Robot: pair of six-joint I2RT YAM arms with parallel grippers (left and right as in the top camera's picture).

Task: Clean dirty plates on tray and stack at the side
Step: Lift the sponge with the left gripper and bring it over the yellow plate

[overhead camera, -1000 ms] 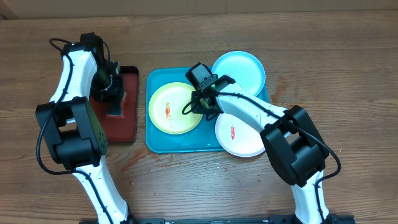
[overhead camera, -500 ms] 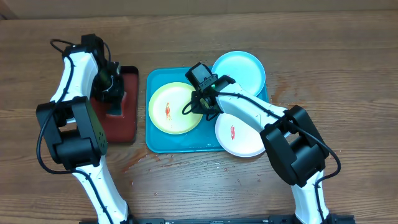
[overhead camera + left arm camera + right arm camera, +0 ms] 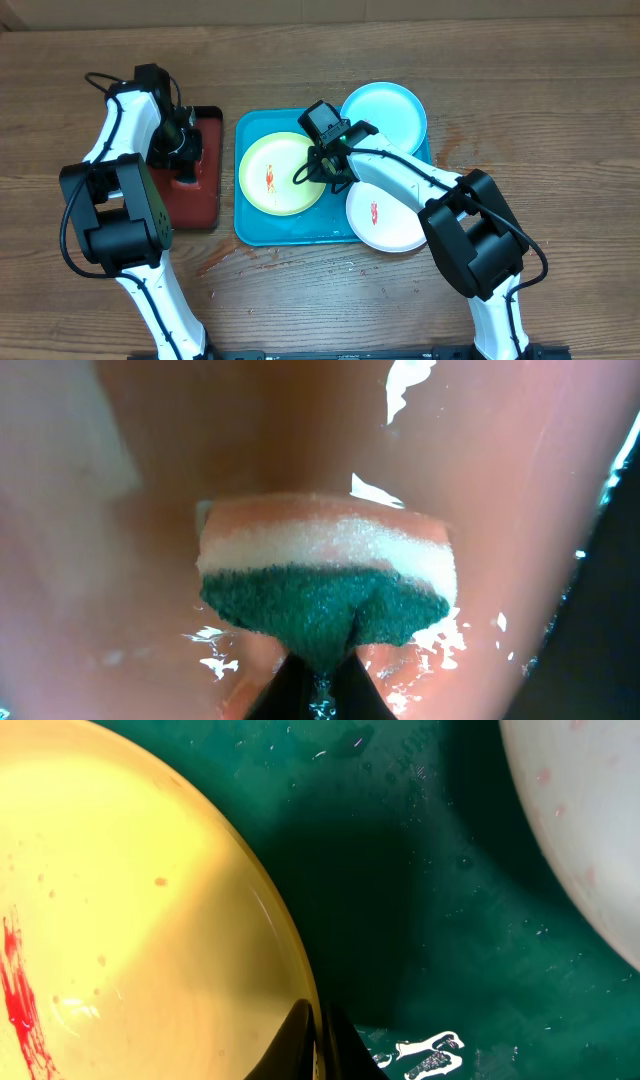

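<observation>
Right jaws closed on yellow-green plate [image 3: 130, 900] rim; left jaws pinch sponge [image 3: 325, 575].

The brown wooden table [image 3: 560, 120] bore two trays directly on its planks. The turquoise tray [image 3: 290, 230] lay near the middle. The smaller black tray [image 3: 200, 205], red inside, sat just beside it at 9 o'clock, a narrow strip of wood between them. The pale cyan plate [image 3: 385, 112] overhung the turquoise tray's 1 o'clock corner, and the white plate [image 3: 392, 222] its 4 o'clock corner.
</observation>
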